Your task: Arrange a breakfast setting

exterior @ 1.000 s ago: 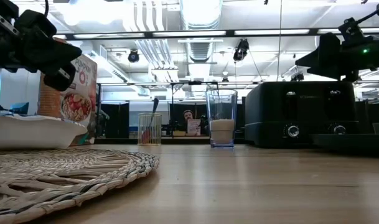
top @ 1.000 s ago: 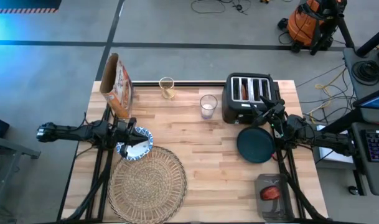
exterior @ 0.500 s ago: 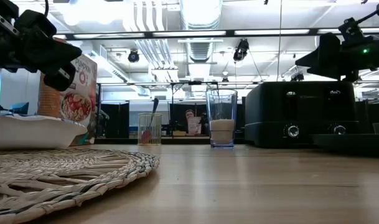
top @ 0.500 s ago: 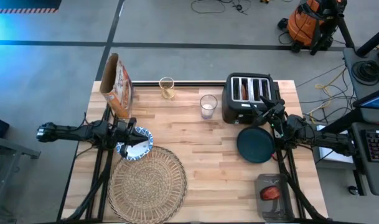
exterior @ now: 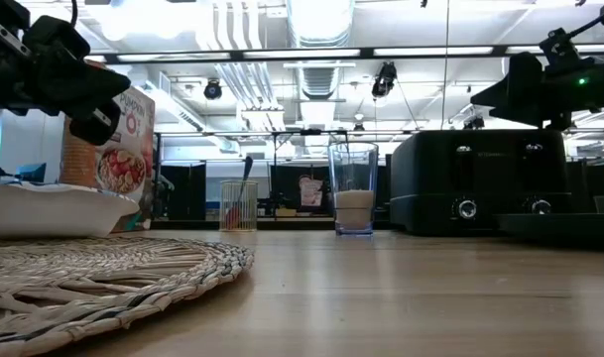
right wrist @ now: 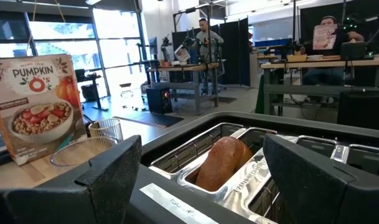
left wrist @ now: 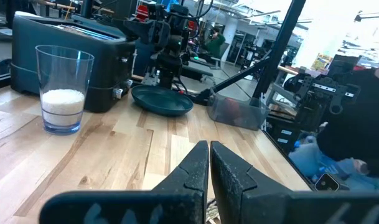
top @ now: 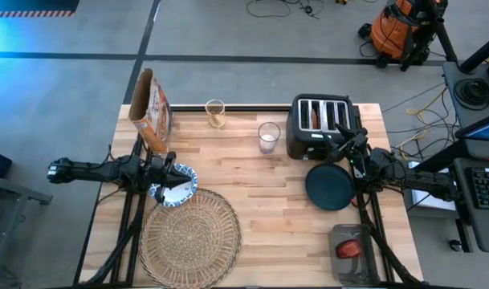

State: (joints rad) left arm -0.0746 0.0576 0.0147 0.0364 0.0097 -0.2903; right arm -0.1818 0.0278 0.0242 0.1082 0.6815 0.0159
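The blue-and-white bowl [top: 174, 187] sits at the far left rim of the round straw placemat [top: 190, 234]. My left gripper [top: 171, 172] is shut and empty. It hangs just above the bowl, as the low view [exterior: 87, 121] shows, and points toward the table's right side. The dark teal plate [top: 330, 186] lies flat on the table in front of the black toaster [top: 319, 126]. My right gripper [top: 345, 148] is open and empty, held above the plate's far edge and facing the toaster. The clear glass [top: 268, 136], with white contents, stands left of the toaster.
The orange-brown cereal box [top: 151, 109] stands at the far left. A small cup [top: 215, 113] stands at the far edge. The toaster holds a bread roll [right wrist: 221, 160] in one slot. A grey container [top: 352, 250] with a red item sits at the near right corner.
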